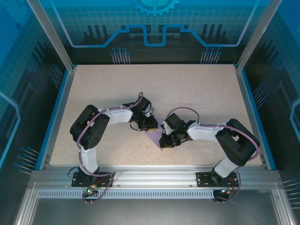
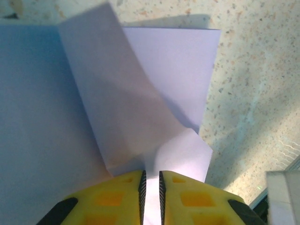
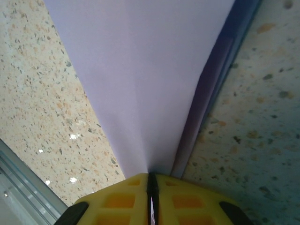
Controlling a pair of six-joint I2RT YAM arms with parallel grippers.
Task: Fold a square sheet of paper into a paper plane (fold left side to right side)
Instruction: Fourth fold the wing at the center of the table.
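Right gripper [image 3: 151,185] is clamped on the tip of the sheet of paper [image 3: 140,70] lying mid-table [image 1: 187,89] between the arms; left gripper [image 2: 152,187] is nearly closed at a raised flap, grip unclear; folds begun, plane judged unfinished.

top view evenly lit, blue cast from the enclosure; wrist views bright from above, soft up close; lifted flap throws a dark shadow across the square sheet of paper [image 2: 178,70]; small glints on table [image 3: 72,137]
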